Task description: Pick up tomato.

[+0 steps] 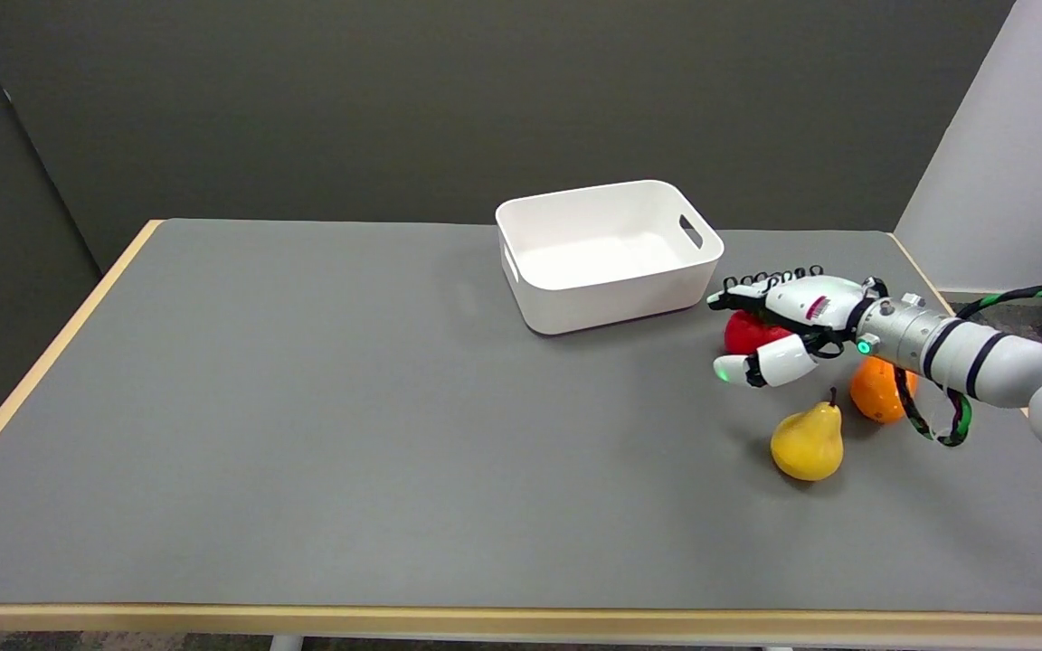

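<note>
Robot's right hand [779, 330] hovers over the red tomato [750, 334] on the table [304, 407] nr the white bin [607, 253], fingers spread, gripping nothing. Tomato prob. light, smooth, roundish, apt to roll; best cupped around its sides w/ thumb opposing.

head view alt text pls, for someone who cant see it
A white robot arm's right hand hovers over a red tomato on a grey table, fingers spread, not yet gripping it. A yellow pear and an orange fruit lie nearby, with a white bin just behind.
</note>
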